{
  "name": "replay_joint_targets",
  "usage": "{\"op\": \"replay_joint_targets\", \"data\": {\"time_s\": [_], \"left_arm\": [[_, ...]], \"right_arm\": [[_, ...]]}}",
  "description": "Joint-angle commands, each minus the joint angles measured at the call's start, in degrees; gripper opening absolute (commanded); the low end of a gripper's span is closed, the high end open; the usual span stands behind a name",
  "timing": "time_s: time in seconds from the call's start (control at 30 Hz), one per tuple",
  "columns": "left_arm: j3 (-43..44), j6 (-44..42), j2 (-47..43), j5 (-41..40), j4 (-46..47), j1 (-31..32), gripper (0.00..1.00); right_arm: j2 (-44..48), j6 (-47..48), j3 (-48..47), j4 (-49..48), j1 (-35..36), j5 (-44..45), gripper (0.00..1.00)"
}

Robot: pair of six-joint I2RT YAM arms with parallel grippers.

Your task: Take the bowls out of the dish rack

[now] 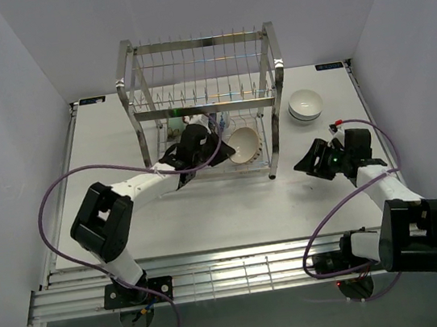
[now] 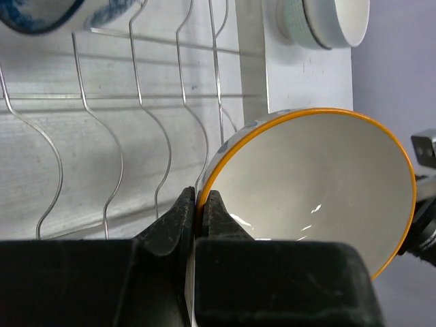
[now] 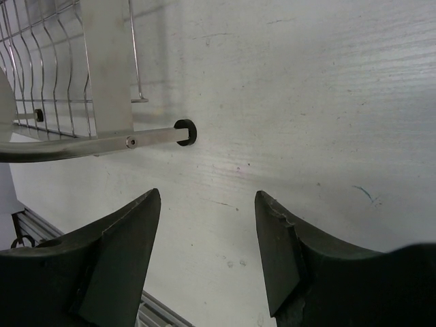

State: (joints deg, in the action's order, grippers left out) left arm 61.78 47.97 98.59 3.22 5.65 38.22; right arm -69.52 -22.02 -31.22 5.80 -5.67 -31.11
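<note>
We see left gripper (image 2: 197,204) reaching into lower tier of shiny steel wire dish rack (image 1: 204,107), jaws pinched tight on edge of orange-rimmed white ceramic bowl (image 2: 313,191), which is tilted on its side clear of divider bars. Blue-and-white patterned bowl (image 2: 34,13) also in rack. Right of rack, we note stack of pale round bowls (image 1: 305,105) on white table (image 1: 209,213). Right gripper (image 3: 208,204) hovers above table near rack, jaws wide, holding nothing.
</note>
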Motion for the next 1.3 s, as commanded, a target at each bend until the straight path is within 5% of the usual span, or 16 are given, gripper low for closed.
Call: {"op": "replay_joint_targets", "data": {"time_s": [0.0, 0.23, 0.43, 0.67, 0.83, 1.27], "left_arm": [[-3.24, 0.56, -5.24, 4.77, 1.91, 0.89, 0.0], [-13.34, -5.5, -14.64, 8.37, -1.78, 1.42, 0.0], [-11.34, -16.57, -21.67, 8.82, -15.39, 1.68, 0.0], [-7.81, -32.04, -22.82, 1.79, -25.42, 2.48, 0.0], [-9.3, -37.67, -23.61, -3.04, -26.48, 2.56, 0.0], [-12.38, -38.91, -28.8, -5.77, -24.28, 3.53, 0.0]], "right_arm": [[2.71, 0.75, -0.07, 0.7, -0.3, 0.7, 0.64], [6.23, -0.04, 0.9, 1.93, -0.04, -0.26, 0.64], [9.13, -0.65, -0.5, 2.9, 3.29, 2.11, 0.64], [15.09, -3.2, -0.68, 2.55, 22.95, 13.85, 0.64], [20.12, -7.33, 0.38, 0.96, 27.46, 16.87, 0.64], [6.17, -14.1, -13.33, 7.56, 50.65, 36.55, 0.64]]}}
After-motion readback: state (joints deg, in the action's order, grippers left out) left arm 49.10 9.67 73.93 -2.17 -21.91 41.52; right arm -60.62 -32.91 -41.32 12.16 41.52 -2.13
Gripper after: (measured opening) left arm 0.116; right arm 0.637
